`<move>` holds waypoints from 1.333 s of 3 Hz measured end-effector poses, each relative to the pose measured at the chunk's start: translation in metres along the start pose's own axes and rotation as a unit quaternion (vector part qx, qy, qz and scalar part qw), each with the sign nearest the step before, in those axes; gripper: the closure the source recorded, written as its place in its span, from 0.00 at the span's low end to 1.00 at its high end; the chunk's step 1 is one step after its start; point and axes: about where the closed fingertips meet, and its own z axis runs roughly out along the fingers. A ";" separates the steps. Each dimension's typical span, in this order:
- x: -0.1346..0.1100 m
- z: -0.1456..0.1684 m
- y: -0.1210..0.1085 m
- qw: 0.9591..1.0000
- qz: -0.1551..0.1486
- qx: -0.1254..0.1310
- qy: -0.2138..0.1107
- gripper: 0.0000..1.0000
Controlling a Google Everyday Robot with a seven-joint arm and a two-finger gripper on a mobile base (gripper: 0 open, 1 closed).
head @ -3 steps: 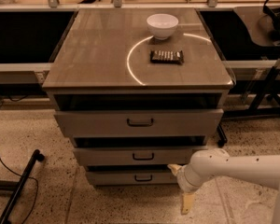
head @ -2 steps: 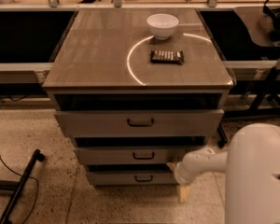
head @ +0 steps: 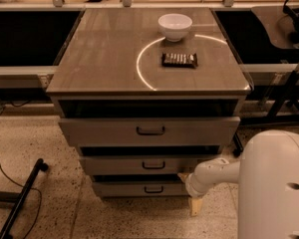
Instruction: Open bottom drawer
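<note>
The bottom drawer (head: 124, 188) is the lowest and narrowest of three grey fronts of the cabinet, with a small dark bar handle (head: 153, 188) at its centre. It stands a little out from the cabinet, like the two above it. My gripper (head: 195, 204) hangs low at the drawer's right end, just off its corner near the floor, on the end of my white arm (head: 212, 175). It is to the right of the handle and apart from it.
The middle drawer (head: 114, 165) and the top drawer (head: 99, 131) sit above. A white bowl (head: 175, 26) and a dark flat packet (head: 179, 59) lie on the cabinet top. A black pole with a cable (head: 21, 199) lies on the floor at left. My arm's bulky white body (head: 274, 188) fills the lower right.
My arm's white body has swung into the lower right and now looms large. The gripper has shifted slightly left, staying by the bottom drawer's right corner. The drawers have not moved.
</note>
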 end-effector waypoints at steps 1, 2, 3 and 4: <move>0.000 0.011 -0.004 1.000 0.001 -0.001 -0.001 0.00; 0.000 0.041 -0.018 1.000 0.003 -0.002 -0.005 0.00; 0.000 0.063 -0.024 1.000 0.004 -0.004 -0.008 0.00; 0.000 0.063 -0.022 1.000 0.004 -0.004 -0.008 0.00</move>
